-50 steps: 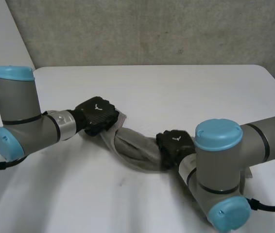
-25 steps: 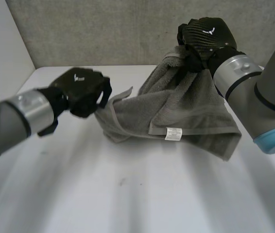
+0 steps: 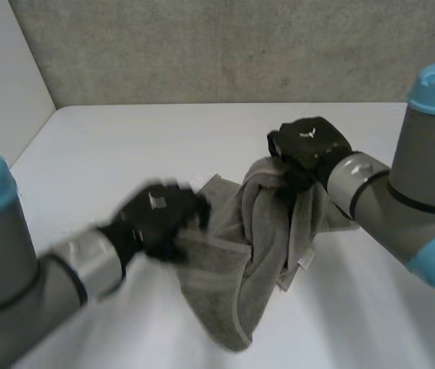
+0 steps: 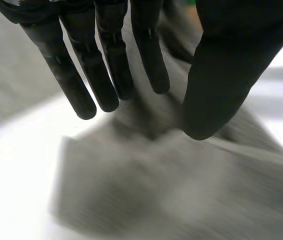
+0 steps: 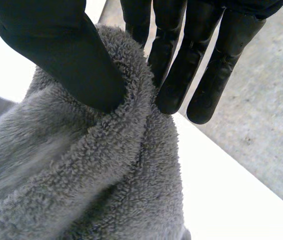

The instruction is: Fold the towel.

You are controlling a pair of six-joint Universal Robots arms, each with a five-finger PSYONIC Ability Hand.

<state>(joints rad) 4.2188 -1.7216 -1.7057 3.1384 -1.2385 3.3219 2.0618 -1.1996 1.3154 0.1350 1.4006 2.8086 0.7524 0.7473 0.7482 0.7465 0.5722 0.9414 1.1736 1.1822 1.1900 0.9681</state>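
Towel [image 3: 237,280] — an edge, perhaps — in right hand [image 3: 310,144]

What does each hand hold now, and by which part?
The right hand pinches a bunched fold of the towel, lifting it. The left hand is at its edge; whether it holds cannot be told.

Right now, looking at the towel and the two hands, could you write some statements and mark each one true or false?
1. The right hand pinches the towel between its thumb and its fingers. True.
2. The towel lies flat and spread out. False: it is bunched up, and one gathered part is held in the right hand.
3. The left hand is far from the towel, at the far edge of the table. False: the left hand is at the towel, on the side away from the right hand.
4. The towel is grey and the table is white. True.
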